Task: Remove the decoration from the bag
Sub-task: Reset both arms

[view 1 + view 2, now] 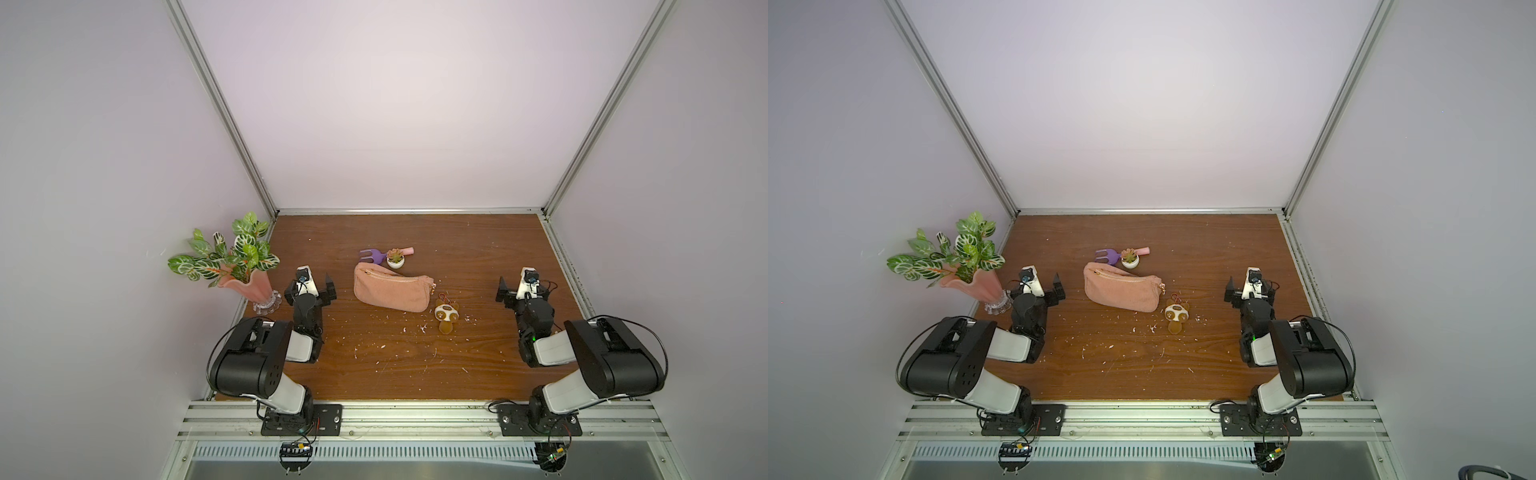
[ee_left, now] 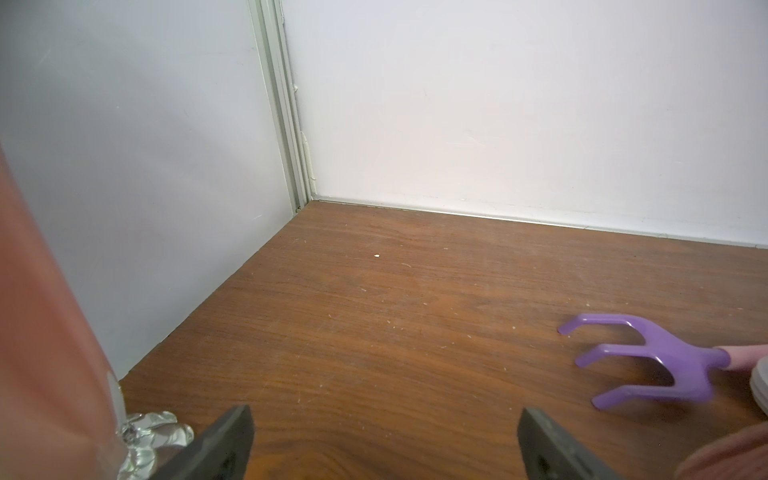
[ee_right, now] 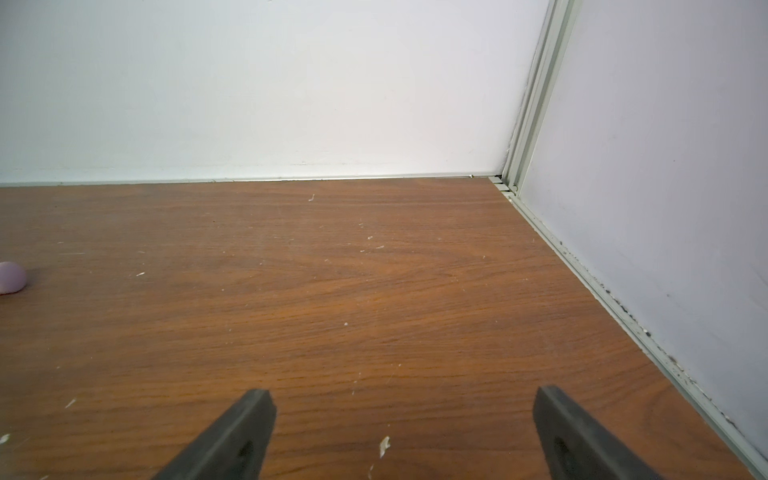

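Observation:
The salmon-pink bag (image 1: 390, 293) (image 1: 1121, 291) lies in the middle of the wooden table, zipper side toward the back. The decoration (image 1: 446, 312) (image 1: 1176, 313), a cream plush charm with brown spots, rests on the table just right of the bag's end. Its reddish cord loop (image 1: 444, 297) points toward the bag's zipper pull; whether they are joined I cannot tell. My left gripper (image 1: 310, 287) (image 1: 1037, 287) (image 2: 386, 419) is open and empty, left of the bag. My right gripper (image 1: 524, 289) (image 1: 1250, 289) (image 3: 404, 399) is open and empty, well right of the decoration. A corner of the bag (image 2: 727, 457) shows in the left wrist view.
A pink vase with leaves (image 1: 245, 286) (image 2: 54, 332) stands close beside the left gripper by the left wall. A purple toy rake (image 1: 372, 255) (image 2: 648, 365) and a small potted succulent (image 1: 395, 258) sit just behind the bag. Walls and metal rails close the table's back and sides.

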